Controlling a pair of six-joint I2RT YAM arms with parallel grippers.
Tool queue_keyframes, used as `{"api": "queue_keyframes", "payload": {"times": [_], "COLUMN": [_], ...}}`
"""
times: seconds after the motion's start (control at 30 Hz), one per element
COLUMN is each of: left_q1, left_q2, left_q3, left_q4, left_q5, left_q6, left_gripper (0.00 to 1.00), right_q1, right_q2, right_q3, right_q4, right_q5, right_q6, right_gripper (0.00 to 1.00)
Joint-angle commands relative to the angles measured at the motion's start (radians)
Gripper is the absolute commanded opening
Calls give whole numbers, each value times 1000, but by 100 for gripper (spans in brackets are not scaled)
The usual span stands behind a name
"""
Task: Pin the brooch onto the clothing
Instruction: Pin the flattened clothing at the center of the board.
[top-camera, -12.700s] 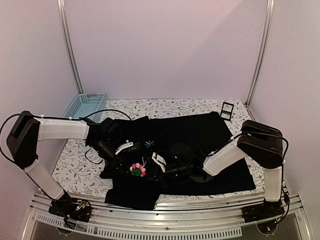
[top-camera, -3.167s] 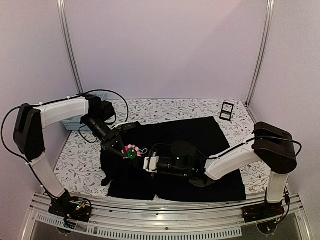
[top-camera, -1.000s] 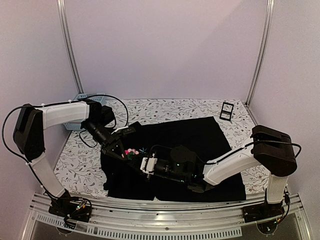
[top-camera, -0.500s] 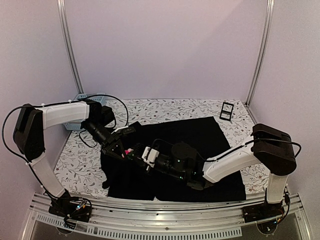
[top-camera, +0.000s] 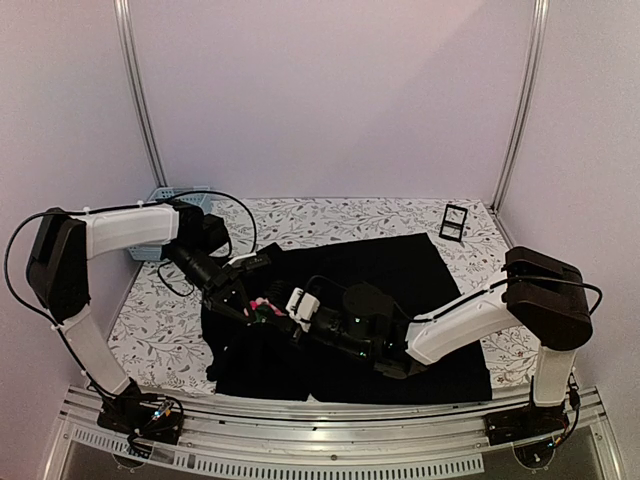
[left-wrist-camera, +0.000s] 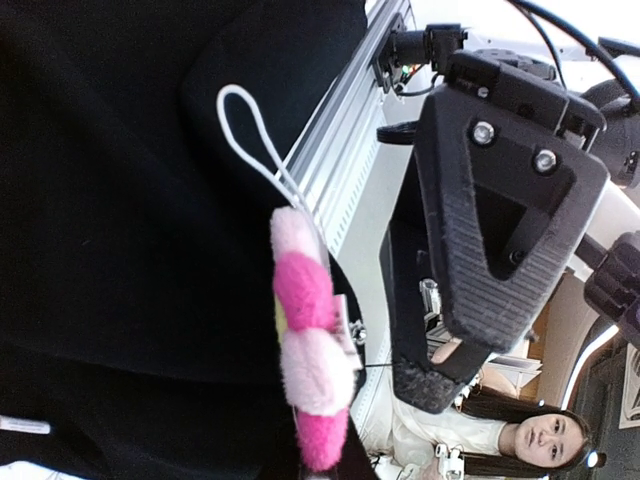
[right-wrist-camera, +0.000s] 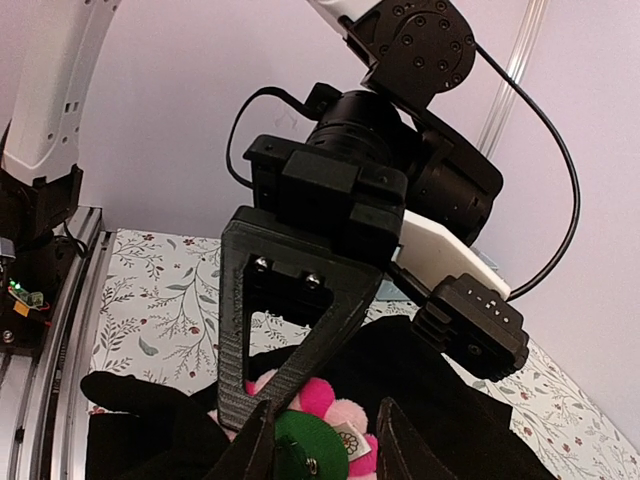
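Note:
The clothing (top-camera: 410, 265), a black shirt, lies spread on the table. Over its left part my left gripper (top-camera: 249, 301) is shut on the brooch (top-camera: 263, 306). The left wrist view shows the brooch (left-wrist-camera: 305, 365) edge-on, with pink petals and a white cord loop. My right gripper (top-camera: 281, 311) has come up against it from the right. In the right wrist view the brooch's green back (right-wrist-camera: 312, 448) sits between my right gripper's (right-wrist-camera: 322, 452) spread fingers, with a gap on the right side. The left finger (right-wrist-camera: 285, 330) presses the petals from above.
A blue basket (top-camera: 150, 248) stands at the far left, partly behind the left arm. A small black stand (top-camera: 455, 220) is at the back right. The aluminium rail (top-camera: 330, 455) runs along the near edge. The tablecloth (top-camera: 350, 215) has a floral print.
My right gripper has risen and moved left until its fingers straddle the brooch's back, and its jaws have opened partway. The left gripper has raised and turned the brooch.

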Motion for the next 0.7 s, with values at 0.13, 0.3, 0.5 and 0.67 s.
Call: {"api": "queue_keyframes", "payload": {"times": [0.13,0.3,0.5,0.67], "left_q1": [13,15,15,15], "left_q2": [-24,-31,-40,-45], "left_q3": [-8,5,7,17], "left_q4": [-21,-58,-65,-91], "left_q5": [69,67,69,74], "left_q6": [67,126,139,173], "left_gripper": [0,0,0,0], "right_q1": [-7,-9,-11,-29], "right_q2": [40,37,44,29], "right_q3": [24,24,27,6], "right_q4": [-67,-74,-84,-78], "right_q5": [14,47,79,5], "right_q6": [85,122,135,188], "right_gripper": [37,45,47,48]}}
